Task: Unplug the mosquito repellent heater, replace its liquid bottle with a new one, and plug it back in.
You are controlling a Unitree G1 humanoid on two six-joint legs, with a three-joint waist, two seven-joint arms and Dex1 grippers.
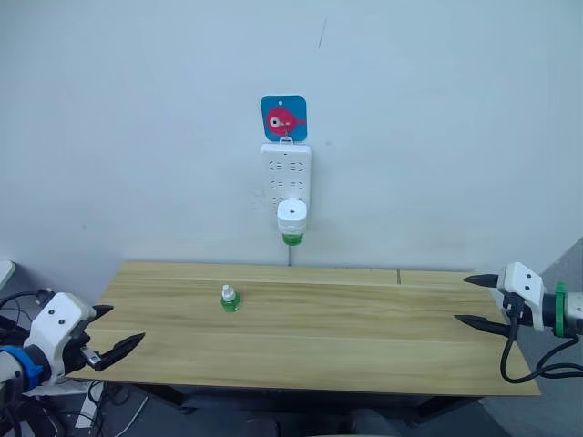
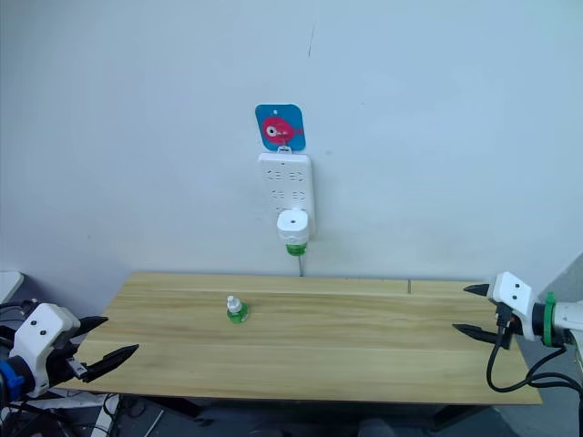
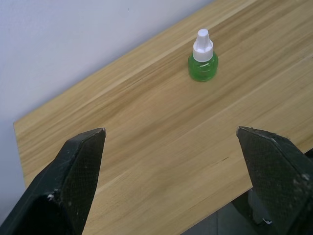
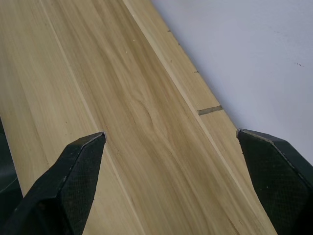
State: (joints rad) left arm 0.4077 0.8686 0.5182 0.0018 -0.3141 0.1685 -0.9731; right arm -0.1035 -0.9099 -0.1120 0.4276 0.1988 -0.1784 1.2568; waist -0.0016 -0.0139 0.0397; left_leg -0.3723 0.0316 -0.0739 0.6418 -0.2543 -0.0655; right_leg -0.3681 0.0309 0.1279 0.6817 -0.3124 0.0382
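White wrist housings, black pointed fingers; left end effector (image 1: 114,332) blue-collared — right end effector (image 1: 474,300) green-collared, black cable.

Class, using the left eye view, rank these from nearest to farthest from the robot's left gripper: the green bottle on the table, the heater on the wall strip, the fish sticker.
1. Green bottle, standing on the table, nearest the left gripper.
2. Mosquito repellent heater, plugged into the power strip on the wall.
3. Fish sticker, above the strip, farthest.

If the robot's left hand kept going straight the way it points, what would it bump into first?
Probably the little green bottle standing on the table. The open left hand points over bare wood toward it, with nothing between them, though it may pass slightly to one side.
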